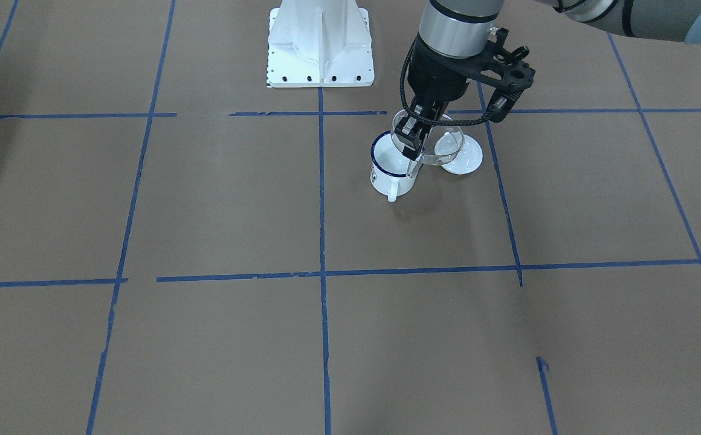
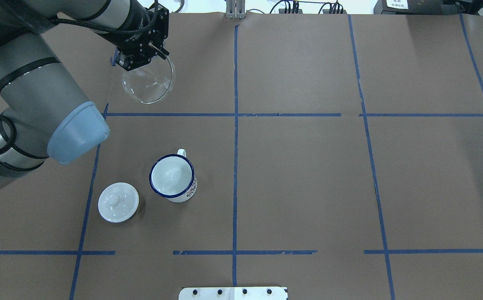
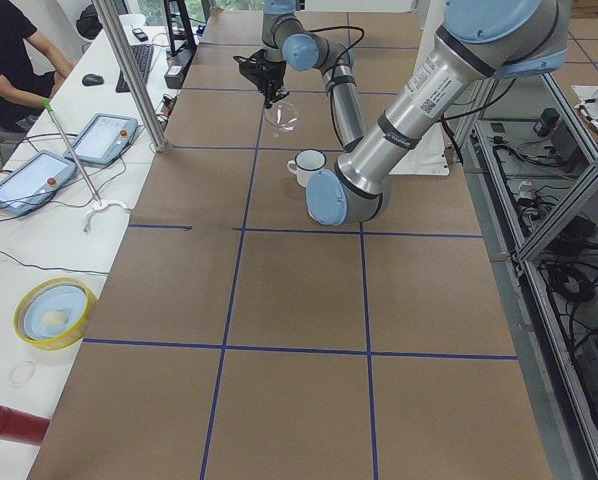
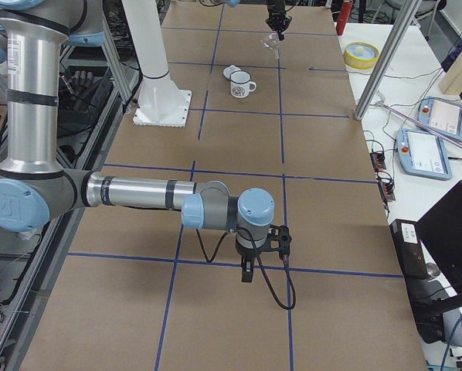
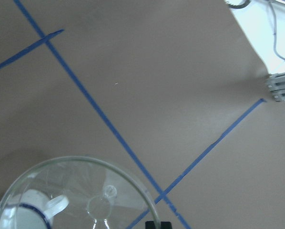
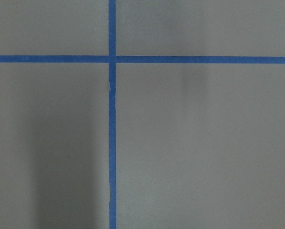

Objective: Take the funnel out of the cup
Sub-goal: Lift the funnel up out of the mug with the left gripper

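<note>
My left gripper [image 2: 155, 52] is shut on the rim of the clear funnel [image 2: 148, 83] and holds it in the air, clear of the cup. The funnel also shows in the front view [image 1: 438, 145] and the left wrist view [image 5: 76, 195], spout pointing down. The cup [image 2: 172, 177], a white mug with a dark blue rim, stands upright on the table with nothing in it; in the front view the cup [image 1: 391, 172] sits just below the gripper [image 1: 412, 151]. My right gripper [image 4: 246, 274] hangs low over the table far from the cup; it is open.
A round white knobbed lid [image 2: 118, 202] lies on the table beside the cup. The white robot base [image 1: 320, 45] stands behind them. Blue tape lines cross the brown table [image 2: 308, 187]. A yellow dish [image 3: 54, 312] and tablets sit on the side bench.
</note>
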{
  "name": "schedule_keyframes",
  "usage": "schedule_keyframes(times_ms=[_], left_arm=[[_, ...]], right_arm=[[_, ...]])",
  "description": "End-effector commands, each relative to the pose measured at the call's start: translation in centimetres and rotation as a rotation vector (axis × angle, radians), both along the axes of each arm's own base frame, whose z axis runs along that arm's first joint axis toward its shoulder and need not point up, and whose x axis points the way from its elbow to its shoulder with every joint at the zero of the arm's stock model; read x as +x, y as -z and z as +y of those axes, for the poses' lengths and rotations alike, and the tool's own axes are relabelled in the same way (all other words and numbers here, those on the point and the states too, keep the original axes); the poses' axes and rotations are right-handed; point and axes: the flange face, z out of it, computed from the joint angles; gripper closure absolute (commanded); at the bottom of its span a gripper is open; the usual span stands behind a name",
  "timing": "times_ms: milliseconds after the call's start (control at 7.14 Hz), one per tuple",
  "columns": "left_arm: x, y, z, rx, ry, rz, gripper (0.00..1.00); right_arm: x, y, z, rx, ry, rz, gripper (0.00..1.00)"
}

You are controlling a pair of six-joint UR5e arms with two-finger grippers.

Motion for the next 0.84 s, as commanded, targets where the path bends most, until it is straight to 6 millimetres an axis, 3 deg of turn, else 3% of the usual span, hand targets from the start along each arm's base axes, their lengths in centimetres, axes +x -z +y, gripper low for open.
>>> schedule_keyframes(times_ms=[0, 420, 561, 701], left_arm=[[-0.2, -7.1, -2.6, 0.174, 0.115, 0.143, 1.0], [2.2, -16.0, -7.5, 0.293, 0.32, 0.323, 1.0], [3.3, -18.9, -8.1, 0.337, 0.415, 0.362, 1.0], [6.5, -21.8, -7.5, 0.315, 0.425, 0.325, 1.0]], right_arm=[[0.0, -0.1, 0.0, -0.001, 0.0, 0.0, 0.0], [0.0, 0.0, 0.0, 0.0, 0.0, 0.0, 0.0], [0.0, 0.0, 0.0, 0.0, 0.0, 0.0, 0.0], [0.0, 0.0, 0.0, 0.0, 0.0, 0.0, 0.0]])
